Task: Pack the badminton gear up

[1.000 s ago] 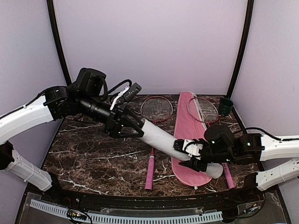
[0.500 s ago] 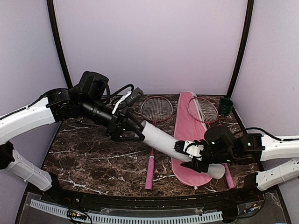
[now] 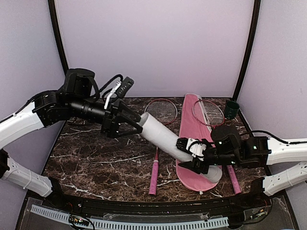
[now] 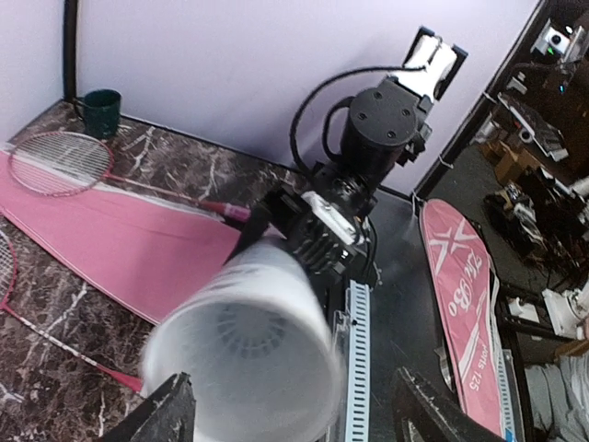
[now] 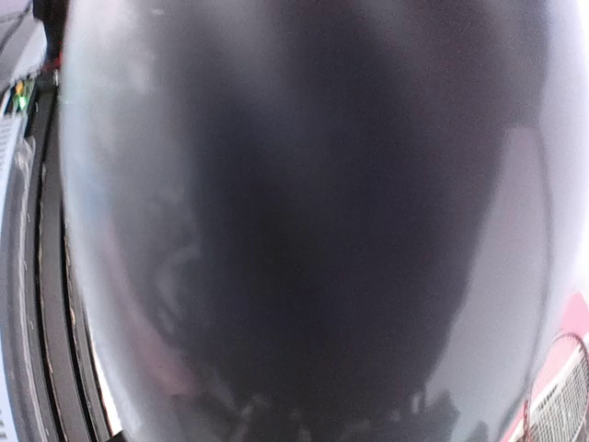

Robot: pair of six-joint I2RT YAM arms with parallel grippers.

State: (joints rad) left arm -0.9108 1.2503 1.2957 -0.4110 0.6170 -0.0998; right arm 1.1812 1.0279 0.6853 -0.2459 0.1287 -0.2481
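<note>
Left pincer (image 3: 134,123) stands apart at the white cardboard tube's (image 3: 160,135) raised end. Right pincer (image 3: 196,155) alone clamps it low; the tube may pivot onto the red-framed racket (image 3: 161,111).

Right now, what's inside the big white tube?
Looking down the white tube from the left wrist camera, a round white shape with spoke-like lines sits deep inside, maybe a shuttlecock. Anything behind it is hidden.

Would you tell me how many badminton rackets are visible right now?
2. One racket lies on the table left of the pink bag; the other racket has its head over the bag's right edge.
</note>
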